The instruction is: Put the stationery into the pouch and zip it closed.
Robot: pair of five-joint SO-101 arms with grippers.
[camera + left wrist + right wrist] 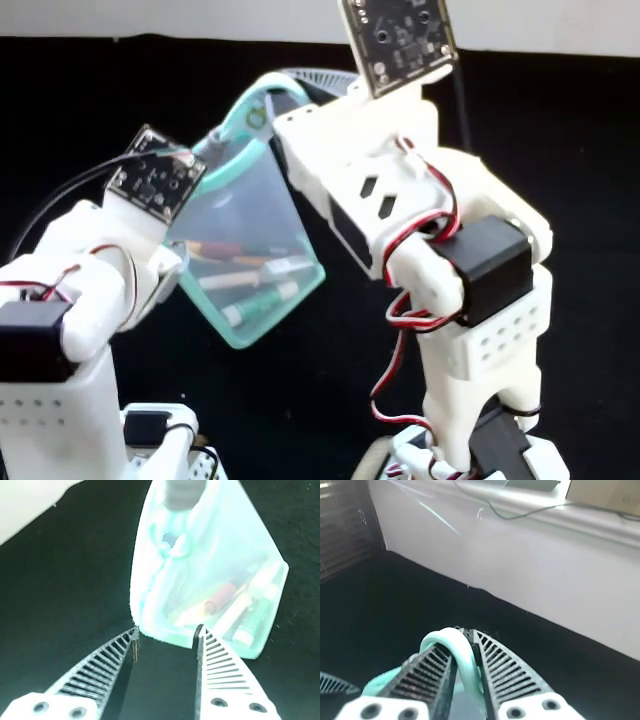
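Observation:
A translucent mint pouch (245, 235) hangs tilted above the black table between the two arms. Inside it lie several pens and markers (250, 278), bunched at its lower end (220, 600). My right gripper (462, 639) is shut on the pouch's mint loop handle (455, 642) and holds the pouch up from its top (262, 100). My left gripper (167, 631) is open, with its fingertips (201, 632) right at the pouch's near edge (165, 637). In the high view the left arm's camera board (155, 185) hides that gripper.
A black cloth covers the table (560, 130). A white wall (520, 555) with a cable runs along its far edge. The right arm's body (470, 290) stands close to the pouch on the right.

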